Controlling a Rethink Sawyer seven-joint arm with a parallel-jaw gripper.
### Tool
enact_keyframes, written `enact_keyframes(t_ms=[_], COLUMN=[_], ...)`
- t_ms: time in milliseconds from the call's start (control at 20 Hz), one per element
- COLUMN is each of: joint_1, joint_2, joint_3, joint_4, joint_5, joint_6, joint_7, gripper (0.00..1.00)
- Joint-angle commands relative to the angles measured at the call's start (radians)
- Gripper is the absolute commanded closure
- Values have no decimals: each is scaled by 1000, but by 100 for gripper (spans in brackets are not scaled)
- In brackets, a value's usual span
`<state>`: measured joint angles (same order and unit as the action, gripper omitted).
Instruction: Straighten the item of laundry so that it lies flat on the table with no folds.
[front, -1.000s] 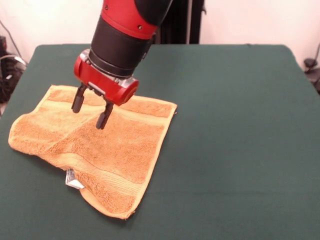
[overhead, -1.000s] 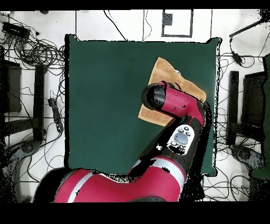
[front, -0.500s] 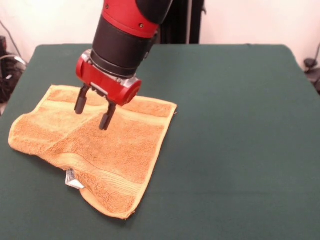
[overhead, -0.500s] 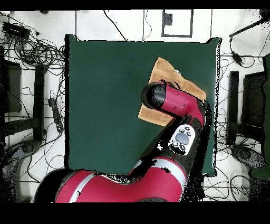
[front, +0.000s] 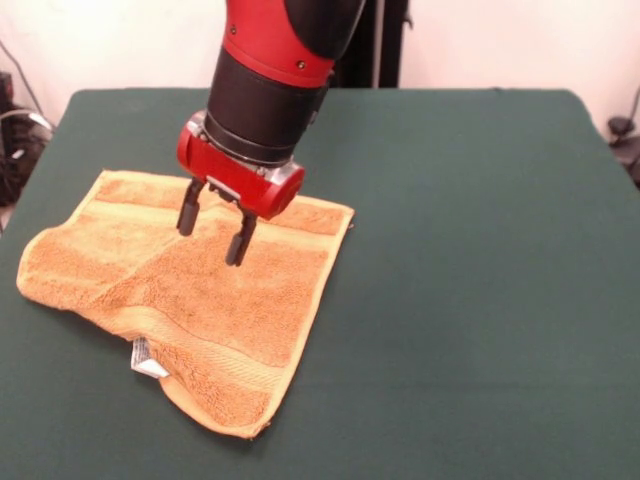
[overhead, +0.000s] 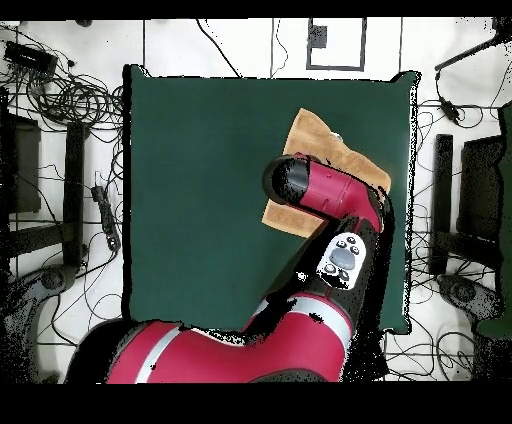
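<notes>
The orange-yellow towel (front: 190, 300) lies on the left part of the dark green table (front: 470, 250) in the front view. It is mostly spread out, with a diagonal fold across its left part and a white tag (front: 145, 358) at its near edge. My gripper (front: 212, 230) hangs open and empty just above the towel's far middle, its two black fingers (front: 238, 240) apart. In the overhead view the arm covers most of the towel (overhead: 315, 135), and the gripper itself is hidden under the arm.
The table's left edge runs close to the towel's left corner (front: 22, 275). Cables and stands (overhead: 70, 120) lie on the floor around the table.
My gripper has moved to the right over the towel, staying open at about the same height. The towel has not moved.
</notes>
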<state>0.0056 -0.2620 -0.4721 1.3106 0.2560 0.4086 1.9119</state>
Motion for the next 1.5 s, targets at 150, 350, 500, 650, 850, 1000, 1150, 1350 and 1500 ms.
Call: enact_keyframes(t_ms=[150, 350, 500, 650, 850, 1000, 1150, 1350, 1500], joint_1=[-25, -42, -52, -60, -67, -70, -73, -77, -80], joint_2=[-1, -10, -17, -21, -24, -29, -31, -31, -32], joint_3=[175, 202, 215, 225, 237, 244, 250, 260, 266], joint_4=[21, 31, 35, 35, 34, 33, 26, 28, 30], joint_5=[4, 14, 15, 15, 18, 26, 30, 28, 28], joint_6=[126, 133, 143, 147, 146, 150, 159, 155, 161], joint_7=[83, 86, 93, 99, 107, 117, 125, 128, 127], gripper=[0, 0, 0, 0, 0, 0, 0, 0, 0])
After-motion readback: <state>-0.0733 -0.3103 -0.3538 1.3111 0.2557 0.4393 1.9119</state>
